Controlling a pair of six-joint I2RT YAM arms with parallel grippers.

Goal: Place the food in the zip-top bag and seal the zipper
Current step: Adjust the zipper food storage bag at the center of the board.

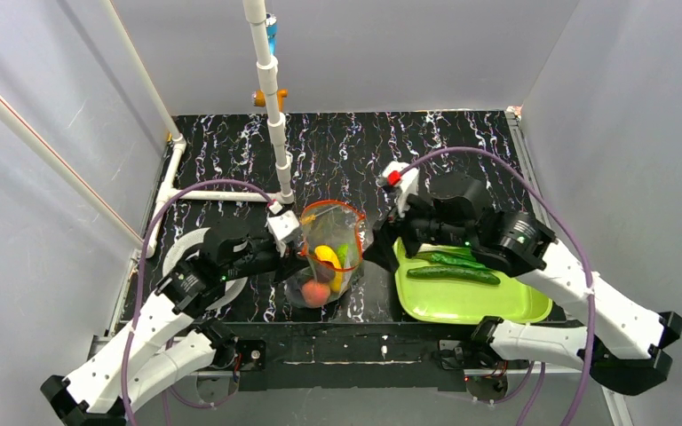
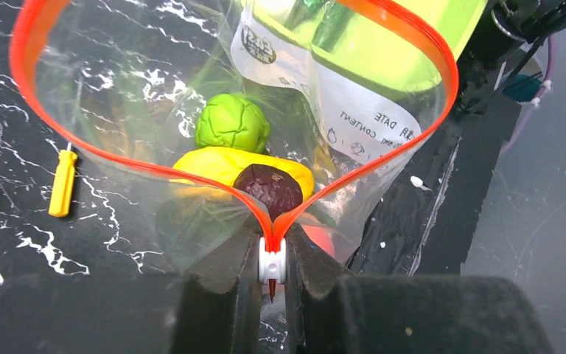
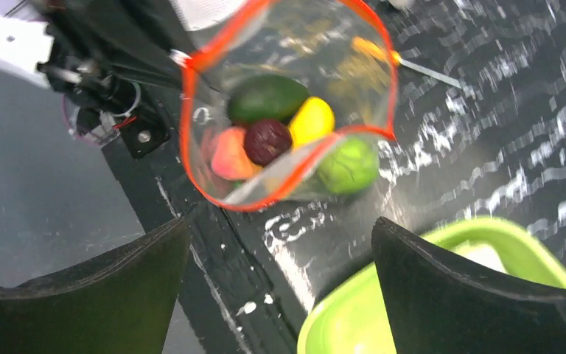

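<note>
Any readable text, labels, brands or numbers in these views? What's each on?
"DATE": on the white label of the zip-top bag, seen upside down in the left wrist view.
"CONTENT": same label, next to it.
Round logo on the label, and small marks beside "DATE": too blurred to read.
Top and right wrist views: nothing legible.

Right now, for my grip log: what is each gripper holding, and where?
Left gripper pinches the clear plastic bag at the corner of its red-orange zipper strip; right gripper, open, holds nothing.
</note>
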